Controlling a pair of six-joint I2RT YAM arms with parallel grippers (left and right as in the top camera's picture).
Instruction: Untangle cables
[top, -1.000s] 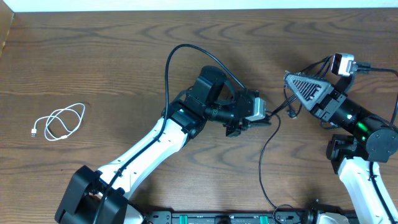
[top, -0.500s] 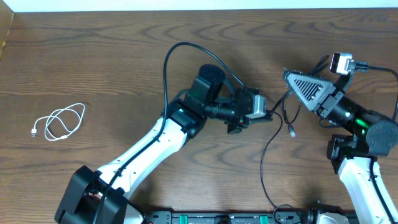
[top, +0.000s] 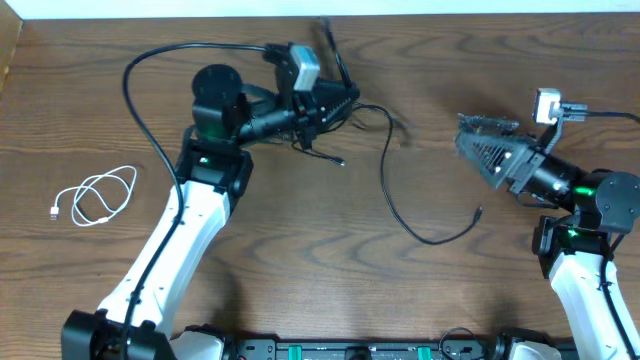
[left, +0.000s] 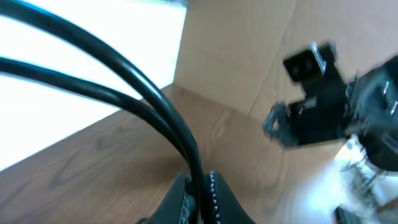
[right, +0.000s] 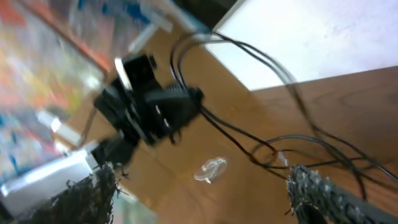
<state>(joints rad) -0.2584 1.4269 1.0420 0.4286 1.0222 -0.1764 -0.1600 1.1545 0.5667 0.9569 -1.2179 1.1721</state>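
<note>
Left gripper (top: 338, 100), at twelve o'clock, is clamping tight on the black cables (top: 384, 180), which are trailing toward table centre. Right gripper (top: 478, 140), at three o'clock, is gaping wide, holding nothing. White cable (top: 97, 197) is lying coiled at nine o'clock.

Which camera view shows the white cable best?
Overhead: the white cable lies whole and sharp, loosely coiled on the table. The right wrist view shows only a small blurred pale loop, probably it; the left wrist view, nothing.
</note>
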